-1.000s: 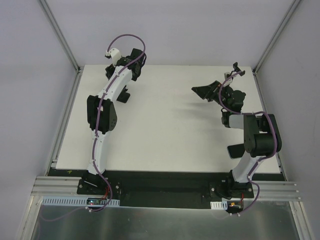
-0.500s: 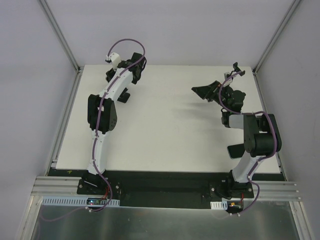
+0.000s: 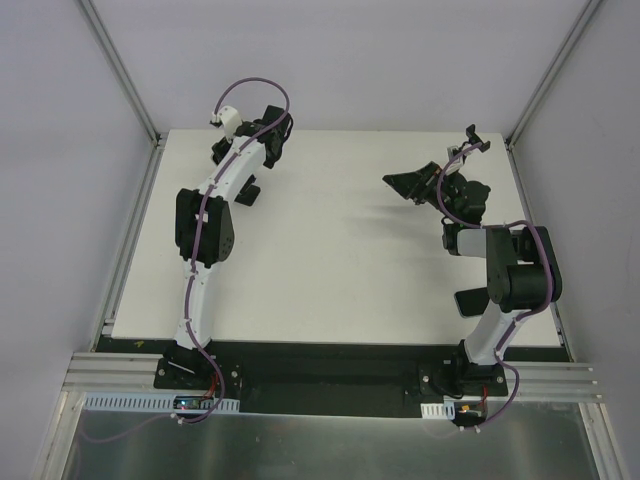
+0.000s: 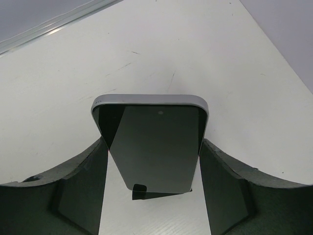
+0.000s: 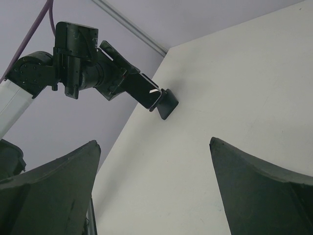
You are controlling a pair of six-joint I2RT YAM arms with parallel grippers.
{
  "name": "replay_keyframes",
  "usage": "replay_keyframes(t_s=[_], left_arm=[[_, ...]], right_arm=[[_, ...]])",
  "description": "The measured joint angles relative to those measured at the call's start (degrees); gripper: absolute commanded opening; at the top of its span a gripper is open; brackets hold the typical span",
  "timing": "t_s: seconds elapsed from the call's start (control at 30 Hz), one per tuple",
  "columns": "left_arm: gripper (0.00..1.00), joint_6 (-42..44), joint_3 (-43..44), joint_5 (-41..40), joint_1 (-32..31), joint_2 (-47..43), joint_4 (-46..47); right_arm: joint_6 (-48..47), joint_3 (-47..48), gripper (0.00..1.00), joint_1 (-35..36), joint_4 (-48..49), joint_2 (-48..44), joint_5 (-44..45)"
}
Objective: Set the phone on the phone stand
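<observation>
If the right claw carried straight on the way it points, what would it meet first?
Probably the left arm ahead of the right claw, with the phone held in its claw. Depth is unclear.

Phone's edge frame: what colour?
Silver-grey rim on the phone, around a glossy black face; clearest in the left wrist view.

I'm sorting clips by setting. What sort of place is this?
Most likely a robotics lab test cell: a plain white table boxed in by grey walls on metal framing, with the cabled left arm and right arm bolted to an aluminium rail at its near edge.
</observation>
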Motion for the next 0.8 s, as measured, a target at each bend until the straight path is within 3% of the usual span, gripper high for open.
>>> replay_keyframes(t_s=[0.1, 0.2, 0.3, 0.43, 0.6, 0.8], left_arm=[[0.00, -0.2, 0.0, -0.4, 0.0, 0.2, 0.0], [0.09, -0.3, 0.0, -0.8, 0.0, 0.4, 0.1], [0.27, -0.3, 0.0, -1.1, 0.0, 0.7, 0.3], [0.39, -0.3, 0.0, -1.1, 0.0, 0.7, 0.4], [0.77, -0.3, -0.2, -1.1, 0.0, 0.7, 0.6], [0.99, -0.8, -2.1, -0.3, 0.0, 0.7, 1.0]], right_arm=[[0.1, 0.0, 0.96, 0.0, 0.0, 0.0, 0.0], [0.2, 0.0, 0.96, 0.0, 0.0, 0.0, 0.0], [0.2, 0.0, 0.96, 0.0, 0.0, 0.0, 0.0], [0.2, 0.0, 0.96, 0.0, 0.0, 0.0, 0.0], [0.2, 0.0, 0.96, 0.0, 0.0, 0.0, 0.0], [0.2, 0.0, 0.96, 0.0, 0.0, 0.0, 0.0]])
